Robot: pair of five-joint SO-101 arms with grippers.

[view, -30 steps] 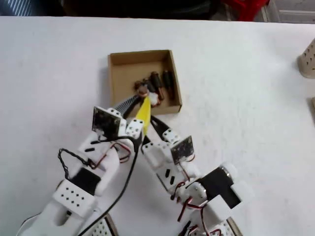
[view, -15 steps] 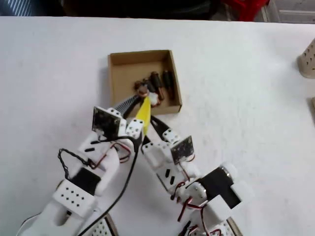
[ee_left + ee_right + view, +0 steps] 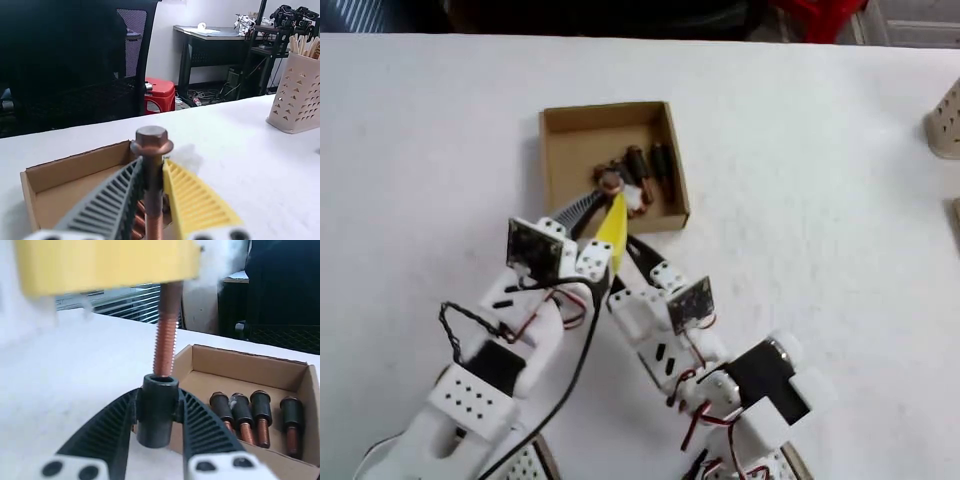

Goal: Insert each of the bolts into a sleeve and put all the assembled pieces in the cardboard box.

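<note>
Bolt [image 3: 152, 142]: upright, clamped in my left claw [image 3: 151, 172], above the cardboard box's [image 3: 605, 108] near side.
Sleeve [image 3: 156, 412]: pinched in my right claw [image 3: 157, 402], directly beneath, bolt tip at its mouth.

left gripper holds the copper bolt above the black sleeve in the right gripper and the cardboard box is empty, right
The brown cardboard box is not empty: the right wrist view shows four sleeved copper bolts lying in it. The rest is right.
</note>
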